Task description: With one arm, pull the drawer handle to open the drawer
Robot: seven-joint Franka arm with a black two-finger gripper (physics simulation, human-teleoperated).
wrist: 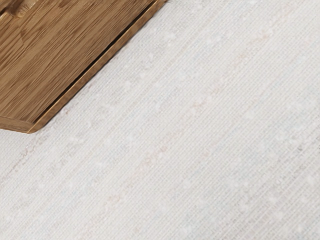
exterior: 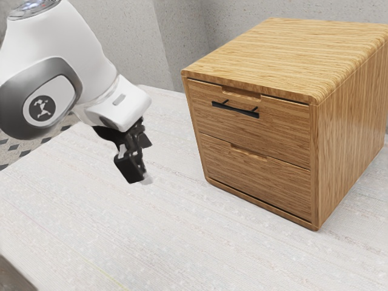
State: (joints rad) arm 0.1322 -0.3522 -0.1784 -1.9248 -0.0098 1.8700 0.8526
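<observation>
Plainly, the striped light-wood upper drawer (exterior: 270, 130) sits flush in its boxy wooden cabinet (exterior: 291, 54), its thin black bar handle (exterior: 235, 109) untouched. I cannot tell how the black two-finger gripper (exterior: 132, 168) stands.

The cabinet (exterior: 285, 60) is striped honey-brown woodgrain; handle (exterior: 235, 110) black; table (exterior: 182, 242) pale, faintly streaked; arm (exterior: 60, 42) white, grey.
</observation>
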